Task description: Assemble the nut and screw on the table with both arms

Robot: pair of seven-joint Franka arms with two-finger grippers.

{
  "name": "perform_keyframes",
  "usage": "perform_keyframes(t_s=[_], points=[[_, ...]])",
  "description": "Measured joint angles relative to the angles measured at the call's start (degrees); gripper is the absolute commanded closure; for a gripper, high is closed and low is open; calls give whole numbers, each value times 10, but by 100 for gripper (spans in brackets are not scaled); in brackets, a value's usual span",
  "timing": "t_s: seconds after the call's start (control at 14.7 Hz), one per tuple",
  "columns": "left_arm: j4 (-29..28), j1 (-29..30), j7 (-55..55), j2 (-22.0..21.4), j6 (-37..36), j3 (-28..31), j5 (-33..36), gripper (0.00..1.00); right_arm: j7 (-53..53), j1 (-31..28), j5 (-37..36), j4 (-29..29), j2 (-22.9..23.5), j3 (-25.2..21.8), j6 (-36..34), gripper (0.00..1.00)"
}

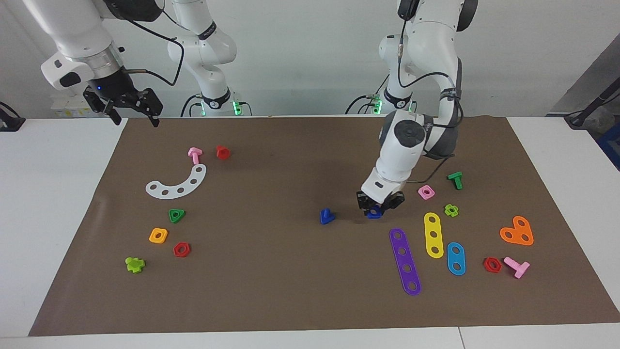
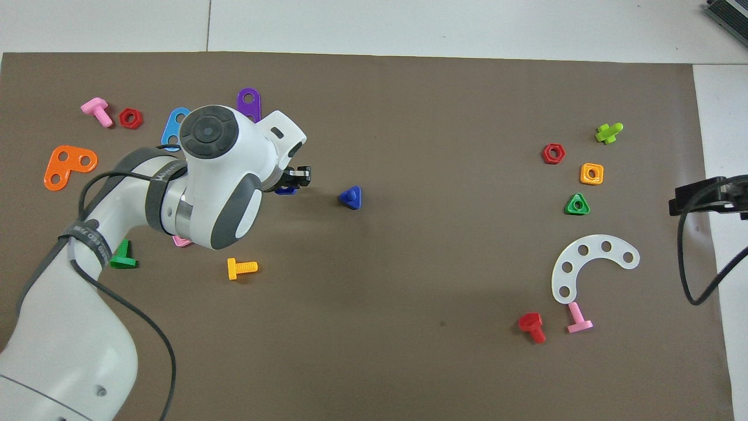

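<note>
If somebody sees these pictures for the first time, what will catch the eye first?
First, the big white left arm bent low over the middle of the brown mat, its left gripper carrying the dark-blue nut just above the mat, beside the dark-blue screw. Next, the bright plastic parts scattered toward both ends of the table, such as the purple strip. The right gripper waits raised at the mat's corner.
</note>
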Motion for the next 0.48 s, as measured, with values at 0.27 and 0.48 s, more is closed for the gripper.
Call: perform_keyframes(t_s=[0.27, 0.48], points=[[64, -75, -85, 41, -16, 0, -9, 99, 0, 0, 0, 0, 0, 0, 0, 0], [79, -84, -91, 59, -16, 1, -9, 99, 0, 0, 0, 0, 0, 0, 0, 0]])
